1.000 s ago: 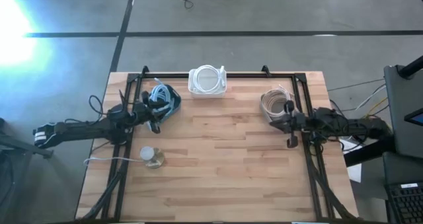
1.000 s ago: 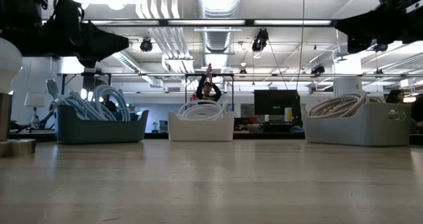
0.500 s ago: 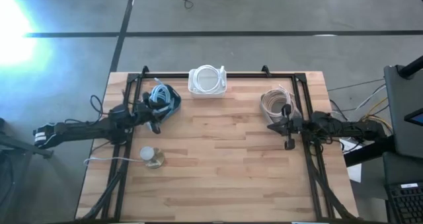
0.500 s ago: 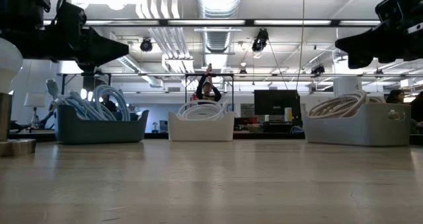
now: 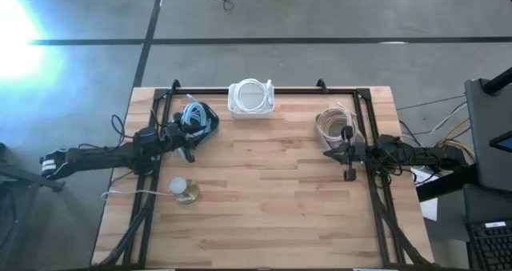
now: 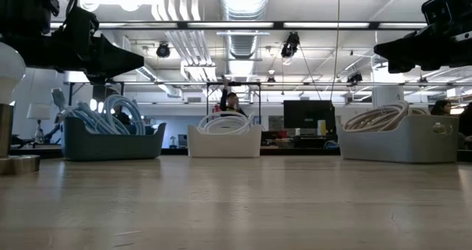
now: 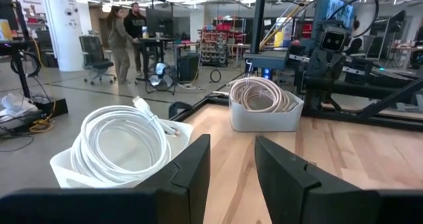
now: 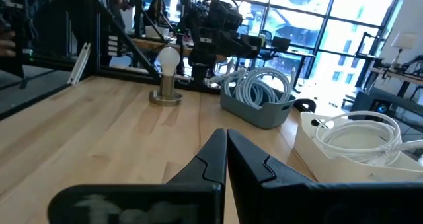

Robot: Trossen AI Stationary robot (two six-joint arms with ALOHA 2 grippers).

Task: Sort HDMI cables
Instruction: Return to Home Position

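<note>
The HDMI cables lie coiled in three bins along the table's far side. Light blue coils fill the blue-grey bin (image 5: 199, 119) (image 6: 110, 128), white coils the white bin (image 5: 252, 97) (image 6: 225, 130), and beige coils the pale bin (image 5: 336, 125) (image 6: 394, 128). My left gripper (image 5: 189, 147) (image 7: 232, 158) hovers open just on the near side of the blue-grey bin, holding nothing. My right gripper (image 5: 328, 153) (image 8: 226, 145) hovers shut and empty on the near side of the pale bin. In the low view both arms hang well above the tabletop.
A small white round light bulb on a metal base (image 5: 184, 189) (image 8: 168, 69) stands near the table's left edge, on the near side of my left arm. A black frame (image 5: 264, 89) runs along the far and side edges. Bare wood spans the middle and near table. People stand in the room beyond.
My right gripper has sunk a little, staying shut. My left gripper has dipped very slightly. The cables and bins have not moved.
</note>
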